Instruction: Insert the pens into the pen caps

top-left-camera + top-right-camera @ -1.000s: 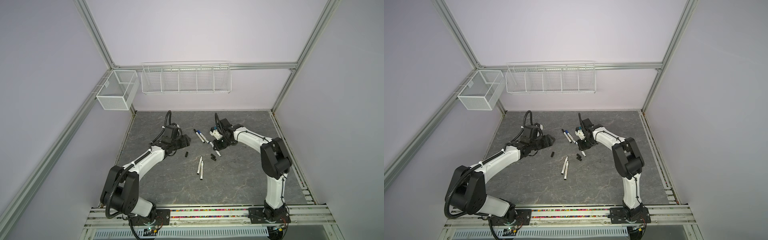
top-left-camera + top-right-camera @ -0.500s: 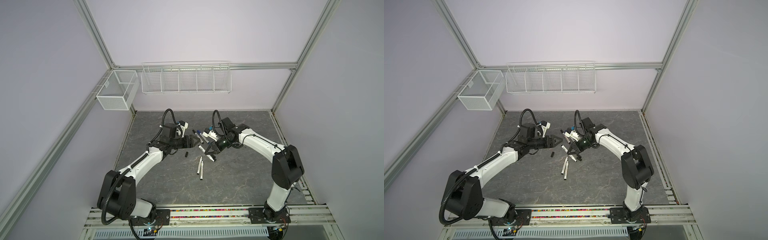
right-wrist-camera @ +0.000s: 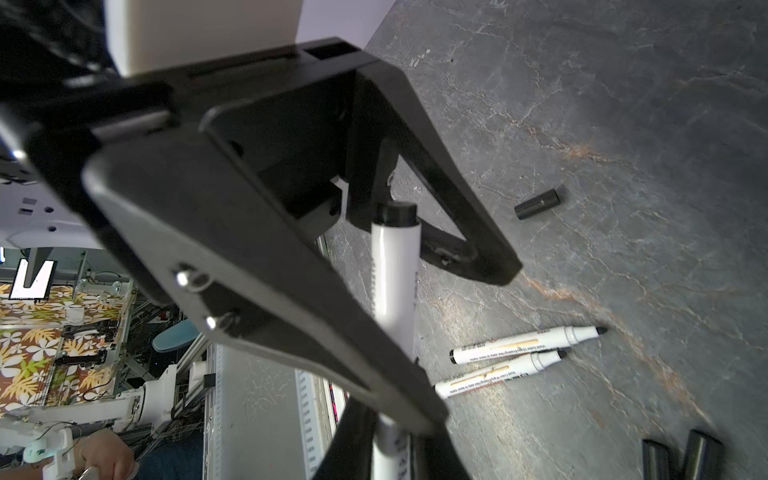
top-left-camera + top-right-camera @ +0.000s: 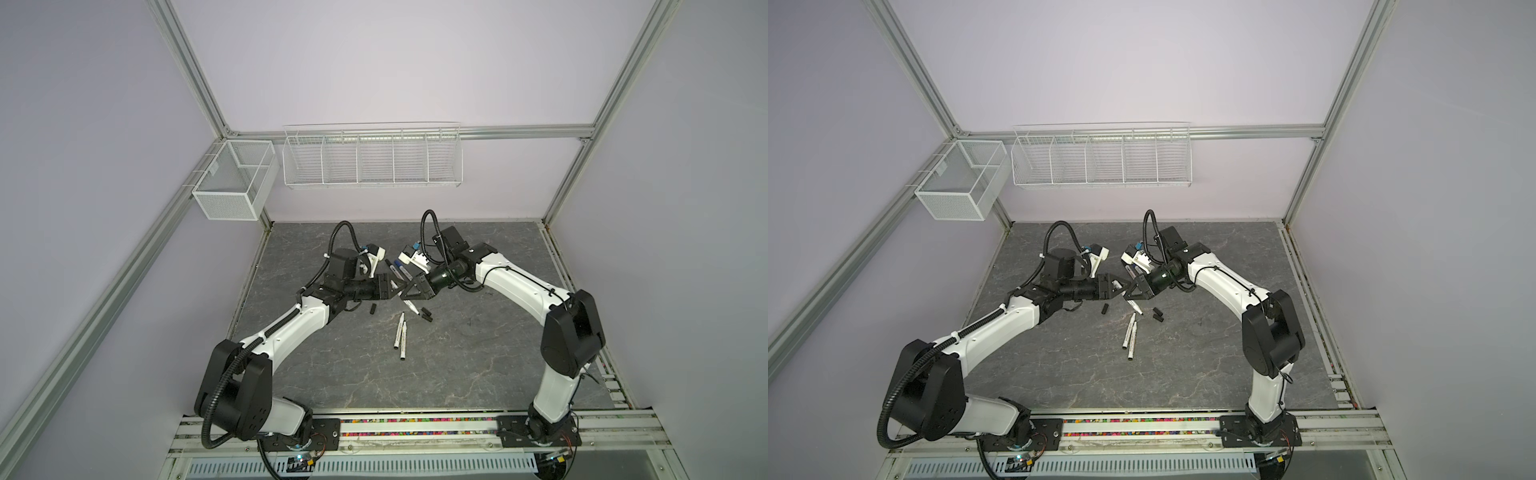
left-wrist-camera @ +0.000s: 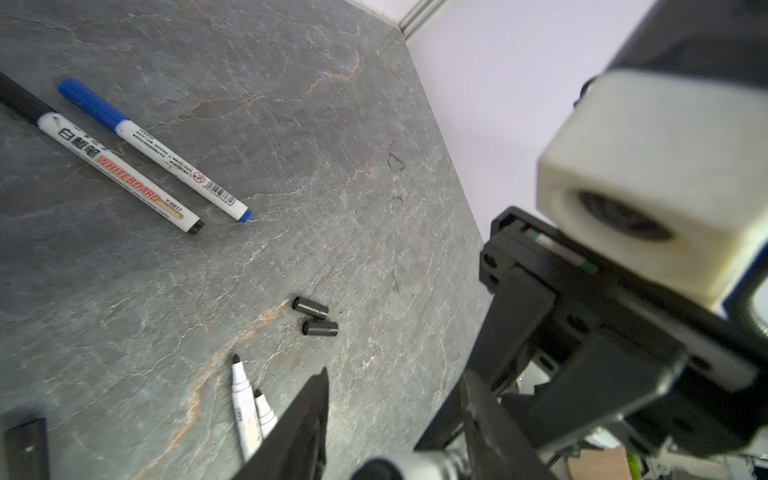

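Indoors, lilac walls (image 4: 374,62) enclose a grey veined tabletop (image 4: 465,374) bearing pens (image 4: 400,337).

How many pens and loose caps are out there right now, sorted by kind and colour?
Black-capped pen: 1
Blue-capped pen: 1
Loose uncapped pens: 2
Held uncapped pen, in the right hand: 1
Loose black caps: 3
Total: 8 (5 pens, 3 loose caps)

White pen (image 3: 394,282) in right tool (image 3: 395,432)
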Available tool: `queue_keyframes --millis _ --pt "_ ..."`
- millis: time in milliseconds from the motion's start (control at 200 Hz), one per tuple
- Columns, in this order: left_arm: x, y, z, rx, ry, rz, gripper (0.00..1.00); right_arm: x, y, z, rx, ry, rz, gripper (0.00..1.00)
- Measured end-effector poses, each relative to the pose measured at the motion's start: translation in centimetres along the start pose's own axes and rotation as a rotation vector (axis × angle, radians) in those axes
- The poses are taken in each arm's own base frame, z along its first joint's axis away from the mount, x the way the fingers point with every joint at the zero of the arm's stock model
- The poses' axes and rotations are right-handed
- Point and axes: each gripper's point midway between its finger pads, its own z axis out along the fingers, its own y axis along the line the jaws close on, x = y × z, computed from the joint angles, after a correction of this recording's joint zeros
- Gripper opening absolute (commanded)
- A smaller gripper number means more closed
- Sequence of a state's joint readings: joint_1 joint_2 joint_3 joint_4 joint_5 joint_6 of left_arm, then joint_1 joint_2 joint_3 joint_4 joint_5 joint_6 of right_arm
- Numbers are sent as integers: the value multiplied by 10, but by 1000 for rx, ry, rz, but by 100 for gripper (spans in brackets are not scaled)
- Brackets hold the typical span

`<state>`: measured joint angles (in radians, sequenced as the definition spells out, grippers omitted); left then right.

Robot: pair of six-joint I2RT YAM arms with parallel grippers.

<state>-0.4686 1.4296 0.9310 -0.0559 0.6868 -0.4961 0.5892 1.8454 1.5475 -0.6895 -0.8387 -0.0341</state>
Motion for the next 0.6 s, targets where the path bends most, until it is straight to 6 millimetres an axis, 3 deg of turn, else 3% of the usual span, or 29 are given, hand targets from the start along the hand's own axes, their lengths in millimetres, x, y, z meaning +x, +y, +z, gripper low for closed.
queue_keyframes --millis 75,215,280,350,445,600 --pt "-1 0 1 2 -8 0 19 -3 -1 3 -3 -3 2 9" --pt "-5 -4 1 28 -19 -21 0 -3 -1 10 -4 1 -11 12" --pt "-4 -2 1 27 -24 -23 0 -3 -2 10 1 0 -10 16" --pt "-5 -2 1 27 -29 -23 0 -4 -4 11 10 0 -2 33" --pt "-6 4 1 -4 -44 -22 0 -8 -8 10 28 -18 14 47" --pt "-16 26 -7 -146 -127 -47 0 -12 -24 3 65 -90 76 54"
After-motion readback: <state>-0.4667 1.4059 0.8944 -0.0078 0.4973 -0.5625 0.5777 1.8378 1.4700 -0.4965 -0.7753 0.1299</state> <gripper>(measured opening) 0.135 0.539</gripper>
